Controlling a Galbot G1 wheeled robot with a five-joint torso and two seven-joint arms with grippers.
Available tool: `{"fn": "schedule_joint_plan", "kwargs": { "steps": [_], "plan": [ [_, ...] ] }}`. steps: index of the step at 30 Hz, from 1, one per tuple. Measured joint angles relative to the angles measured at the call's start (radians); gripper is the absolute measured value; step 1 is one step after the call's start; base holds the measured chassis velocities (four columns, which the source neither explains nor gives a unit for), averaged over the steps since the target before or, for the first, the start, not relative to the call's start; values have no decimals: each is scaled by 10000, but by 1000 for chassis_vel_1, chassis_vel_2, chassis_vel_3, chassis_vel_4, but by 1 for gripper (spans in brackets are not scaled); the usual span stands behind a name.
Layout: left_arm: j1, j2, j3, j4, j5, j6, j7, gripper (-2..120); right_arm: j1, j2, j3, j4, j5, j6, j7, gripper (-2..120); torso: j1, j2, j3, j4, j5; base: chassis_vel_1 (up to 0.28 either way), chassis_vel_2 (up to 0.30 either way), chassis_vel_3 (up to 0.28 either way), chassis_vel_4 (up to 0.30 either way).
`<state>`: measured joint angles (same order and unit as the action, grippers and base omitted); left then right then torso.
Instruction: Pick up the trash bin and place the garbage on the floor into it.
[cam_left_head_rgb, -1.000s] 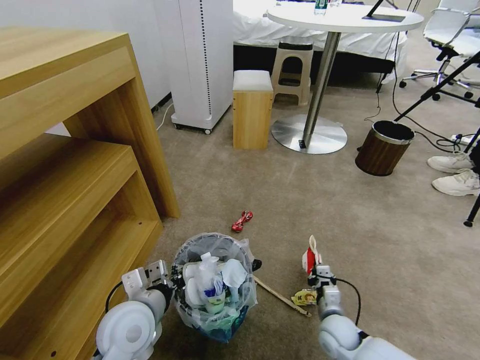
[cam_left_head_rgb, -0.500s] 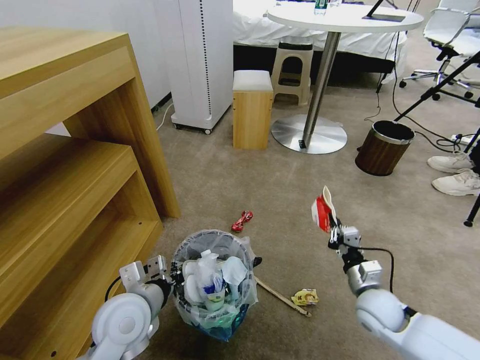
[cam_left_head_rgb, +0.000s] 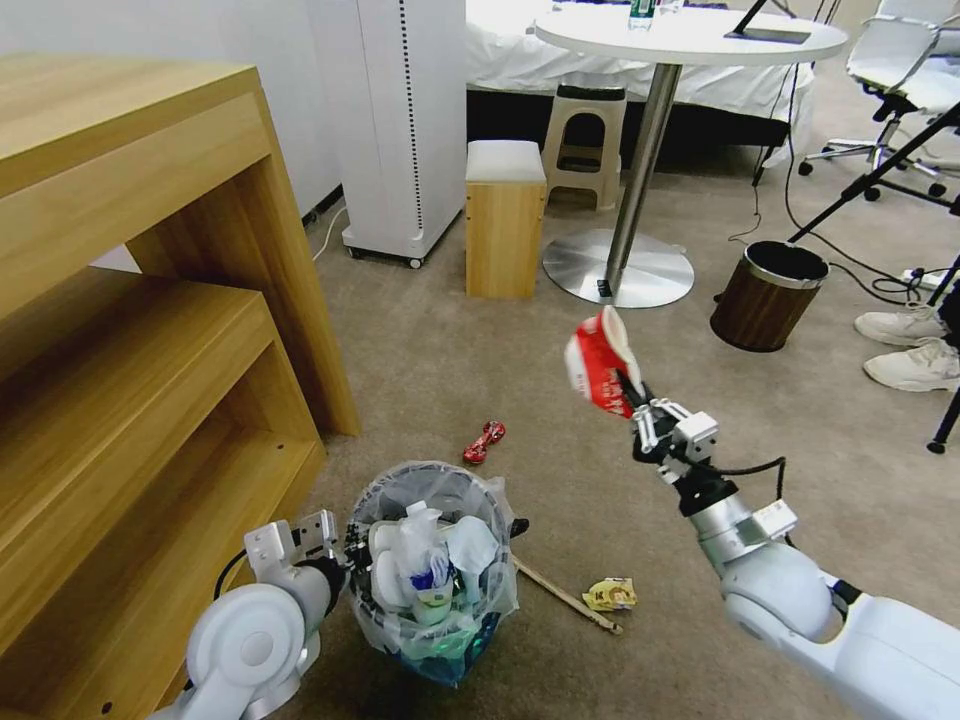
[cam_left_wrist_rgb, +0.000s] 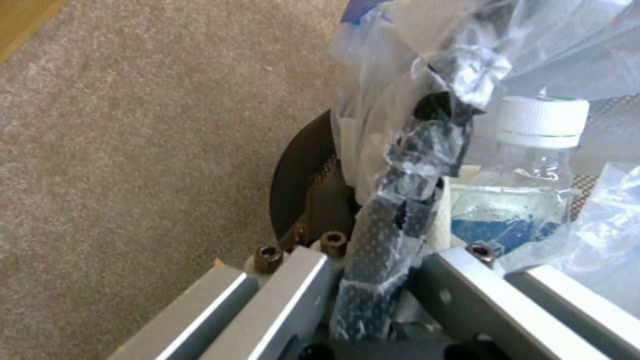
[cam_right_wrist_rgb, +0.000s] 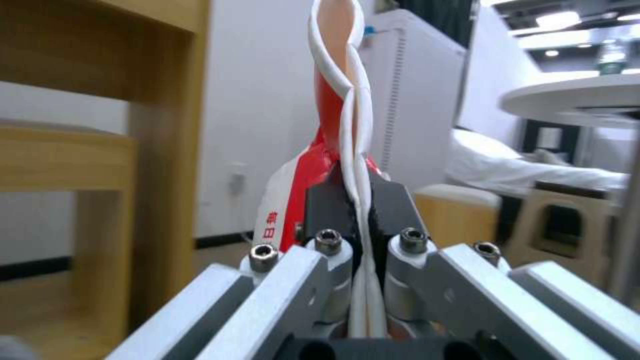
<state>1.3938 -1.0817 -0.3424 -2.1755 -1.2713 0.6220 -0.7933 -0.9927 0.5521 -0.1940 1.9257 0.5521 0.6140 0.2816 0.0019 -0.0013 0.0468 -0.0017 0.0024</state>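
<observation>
The right tool (cam_left_head_rgb: 632, 392) pinches a flattened red paper cup (cam_left_head_rgb: 597, 368) above the beige carpet floor (cam_left_head_rgb: 560, 370); the left tool (cam_left_head_rgb: 335, 552) apparently clamps the bag-lined dark wire trash bin (cam_left_head_rgb: 432, 570) by its rim.

1. The floor (cam_left_head_rgb: 520, 370) is beige short-pile carpet.
2. The trash bin (cam_left_head_rgb: 432, 570), heaped full, serves as the landmark.
3. A red wrapper (cam_left_head_rgb: 484, 441) lies on the carpet just beyond the bin.
4. A wooden stick (cam_left_head_rgb: 565, 597) lies just to the bin's right.
5. A yellow wrapper (cam_left_head_rgb: 610, 594) rests at the stick's far end.
</observation>
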Motion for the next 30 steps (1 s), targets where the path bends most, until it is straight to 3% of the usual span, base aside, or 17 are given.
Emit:
{"fn": "schedule_joint_plan", "kwargs": {
  "steps": [4,9,18,30],
  "plan": [
    [-41,2,27,18,4,2,10,0,2,148,-106,-63,15,249,-377,0,0,0,0,0,0,0,0,0,0],
    [-54,-11,100,76,88,4,19,0,55,311,-213,-392,38,851,-2143,0,0,0,0,-1,-2,0,0,0,0],
    [-78,-163,271,207,275,23,22,0,308,-138,-262,-848,-15,1199,-4856,0,0,0,0,-1,-1,0,0,0,0],
    [-169,-261,391,383,370,49,31,0,1098,-385,-717,-1431,-432,1607,-6163,0,0,0,0,-2,0,0,0,0,0]
  ]
}}
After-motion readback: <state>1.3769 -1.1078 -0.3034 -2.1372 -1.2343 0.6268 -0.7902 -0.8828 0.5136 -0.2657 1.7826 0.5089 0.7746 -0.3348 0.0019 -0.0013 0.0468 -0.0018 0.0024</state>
